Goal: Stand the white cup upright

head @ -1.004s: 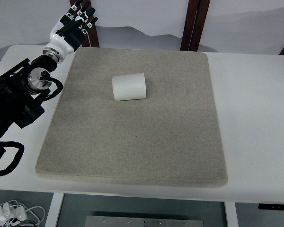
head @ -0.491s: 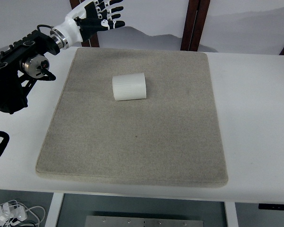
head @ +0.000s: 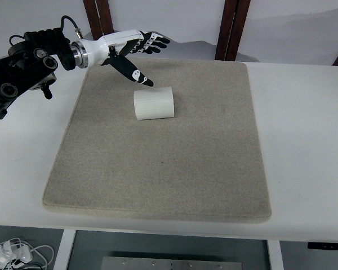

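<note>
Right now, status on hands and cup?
Left hand open, above the mat's far edge. White cup on its side, untouched. Right arm unseen. Nothing blocking.

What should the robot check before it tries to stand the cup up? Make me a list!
1. White cup in plain view: ok, it lies on its side on the grey mat.
2. Cup already upright: not ok.
3. Left hand near the cup: ok, it hovers just behind it, thumb pointing down toward it.
4. Fingers open and holding nothing: ok.
5. Hand touching the cup: cannot tell, the thumb tip looks just short of it.
6. Room on the mat around the cup: ok, nothing else lies there.
</note>
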